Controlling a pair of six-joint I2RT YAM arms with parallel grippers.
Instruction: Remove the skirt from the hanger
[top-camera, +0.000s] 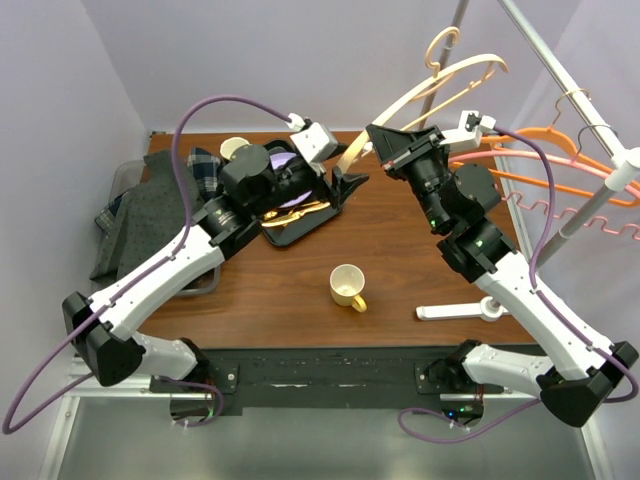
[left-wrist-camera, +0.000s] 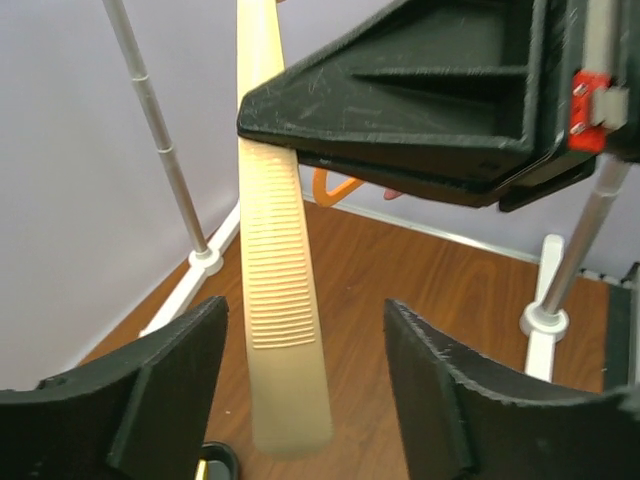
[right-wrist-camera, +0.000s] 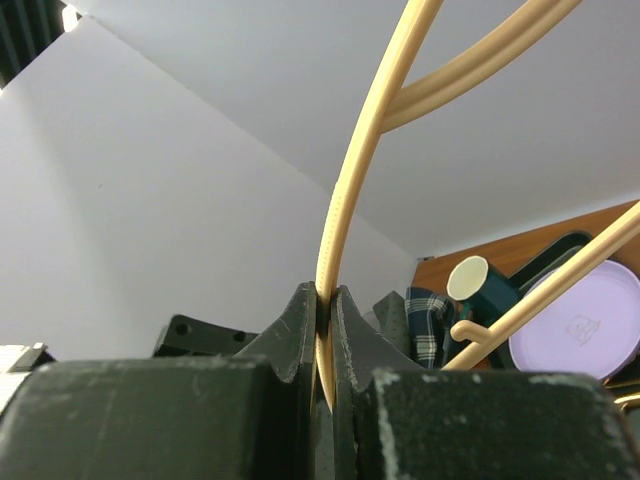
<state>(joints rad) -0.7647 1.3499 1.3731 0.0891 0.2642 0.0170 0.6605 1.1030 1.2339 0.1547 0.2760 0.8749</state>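
My right gripper (top-camera: 383, 137) (right-wrist-camera: 325, 295) is shut on one arm of the cream plastic hanger (top-camera: 440, 85) (right-wrist-camera: 350, 180) and holds it up above the table's far side. The hanger's ribbed lower end (left-wrist-camera: 280, 280) hangs between the fingers of my open left gripper (top-camera: 350, 183) (left-wrist-camera: 305, 310), touching neither finger. The hanger is bare. The skirt (top-camera: 145, 210), a dark grey dotted cloth, lies heaped at the table's left edge, apart from the hanger and both grippers.
A plaid cloth (top-camera: 205, 165) lies beside the skirt. A black tray (top-camera: 285, 238) with a purple plate and gold cutlery sits under my left wrist. A cream mug (top-camera: 347, 285) stands mid-table. The rack (top-camera: 560, 80) at right carries orange and pink hangers (top-camera: 540, 165).
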